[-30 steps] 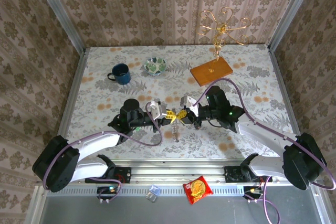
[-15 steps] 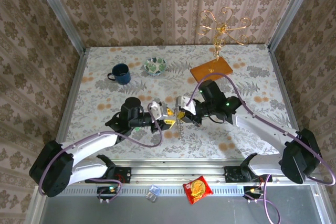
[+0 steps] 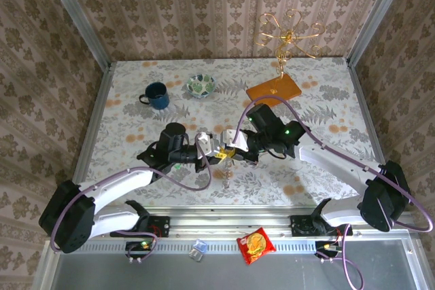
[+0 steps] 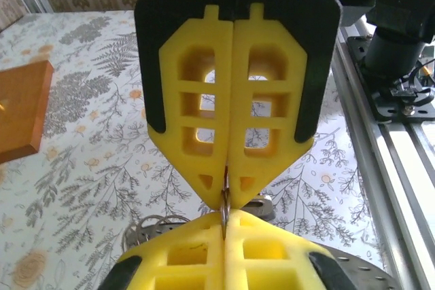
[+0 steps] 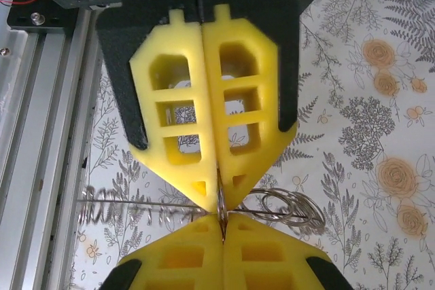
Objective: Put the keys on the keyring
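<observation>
Here we see the left gripper (image 3: 219, 155) and the right gripper (image 3: 232, 153) meeting tip to tip over the middle of the floral table (image 3: 326, 100). Each has its fingers pressed together on the same thin metal sliver (image 4: 224, 210). Below the tips, wire loops (image 5: 285, 207) show near a coiled spring (image 5: 95, 206).

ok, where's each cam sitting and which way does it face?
Top external: above, behind the bases, looking down at the table; both arms.
Left wrist: behind the shut left gripper, looking past it at the right gripper.
Right wrist: the mirror, facing the left gripper.
Shared by both wrists: metal sliver pinched between the tips.
</observation>
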Robot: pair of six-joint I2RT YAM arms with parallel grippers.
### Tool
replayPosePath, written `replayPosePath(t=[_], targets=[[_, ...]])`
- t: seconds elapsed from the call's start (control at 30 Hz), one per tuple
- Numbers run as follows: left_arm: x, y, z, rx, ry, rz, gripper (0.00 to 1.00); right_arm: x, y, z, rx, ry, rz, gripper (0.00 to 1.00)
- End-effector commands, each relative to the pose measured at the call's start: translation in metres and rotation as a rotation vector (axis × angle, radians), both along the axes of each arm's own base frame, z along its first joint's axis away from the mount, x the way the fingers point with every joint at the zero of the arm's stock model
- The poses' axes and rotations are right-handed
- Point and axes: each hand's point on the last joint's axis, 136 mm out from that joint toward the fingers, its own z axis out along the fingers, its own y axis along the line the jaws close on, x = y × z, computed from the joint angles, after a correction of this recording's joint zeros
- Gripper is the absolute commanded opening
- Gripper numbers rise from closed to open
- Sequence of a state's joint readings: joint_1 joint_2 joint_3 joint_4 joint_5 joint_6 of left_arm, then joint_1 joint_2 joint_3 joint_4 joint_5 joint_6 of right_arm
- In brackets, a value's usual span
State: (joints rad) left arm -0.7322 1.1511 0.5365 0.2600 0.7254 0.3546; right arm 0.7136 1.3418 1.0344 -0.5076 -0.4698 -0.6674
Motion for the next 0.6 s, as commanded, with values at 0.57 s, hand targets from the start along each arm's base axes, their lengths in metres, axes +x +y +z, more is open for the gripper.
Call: replayPosePath(t=[0.57], targets=[[-0.001,-0.003,0.021,-0.119,-0.027,-0.007,0.0,0.004,-0.013,0.003,0.188,0.073,-0.145,0.29]])
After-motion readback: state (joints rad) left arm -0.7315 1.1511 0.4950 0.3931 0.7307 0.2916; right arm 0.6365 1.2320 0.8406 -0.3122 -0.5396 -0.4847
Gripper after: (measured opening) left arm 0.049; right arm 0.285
